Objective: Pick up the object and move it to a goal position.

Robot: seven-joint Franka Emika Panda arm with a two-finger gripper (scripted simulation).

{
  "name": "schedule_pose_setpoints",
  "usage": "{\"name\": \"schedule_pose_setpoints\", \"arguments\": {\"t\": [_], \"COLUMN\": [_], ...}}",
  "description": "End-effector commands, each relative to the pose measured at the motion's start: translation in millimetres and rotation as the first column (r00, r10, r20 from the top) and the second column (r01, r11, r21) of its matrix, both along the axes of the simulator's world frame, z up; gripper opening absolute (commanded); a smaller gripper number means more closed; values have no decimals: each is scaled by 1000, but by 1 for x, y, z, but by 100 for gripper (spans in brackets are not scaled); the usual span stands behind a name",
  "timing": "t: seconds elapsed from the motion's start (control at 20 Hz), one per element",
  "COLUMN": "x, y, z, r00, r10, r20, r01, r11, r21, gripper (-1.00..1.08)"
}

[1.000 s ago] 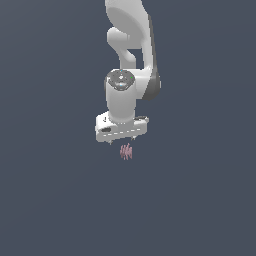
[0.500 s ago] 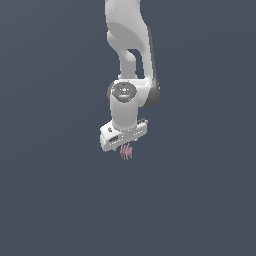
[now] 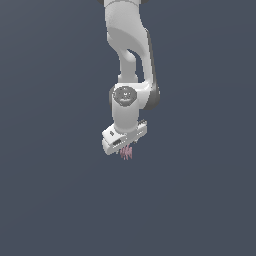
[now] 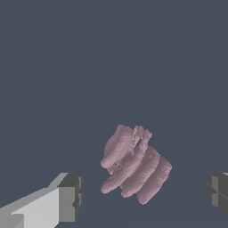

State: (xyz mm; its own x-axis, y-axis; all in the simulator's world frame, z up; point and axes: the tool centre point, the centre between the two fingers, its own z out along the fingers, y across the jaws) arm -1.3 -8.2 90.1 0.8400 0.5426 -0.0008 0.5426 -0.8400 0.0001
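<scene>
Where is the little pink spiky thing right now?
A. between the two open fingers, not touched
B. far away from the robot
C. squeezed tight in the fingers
A: in the wrist view the pink object sits in the gap between the fingers of the end effector, clear of both.

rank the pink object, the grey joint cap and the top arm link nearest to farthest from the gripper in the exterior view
1. Pink object, right under the open gripper.
2. Grey joint cap, above it on the wrist.
3. Top arm link, by the view's top edge.
</scene>
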Motion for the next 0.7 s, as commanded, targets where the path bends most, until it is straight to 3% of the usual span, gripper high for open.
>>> {"name": "schedule_pose_setpoints", "arguments": {"t": [0.0,0.65], "x": [0,-1], "y": [0,0], "z": [0,-46], "r00": [1000,1000], "r10": [0,5], "r20": [0,1], "r01": [0,-5], "r11": [1000,1000], "r21": [0,0], "gripper": [100,100]}}
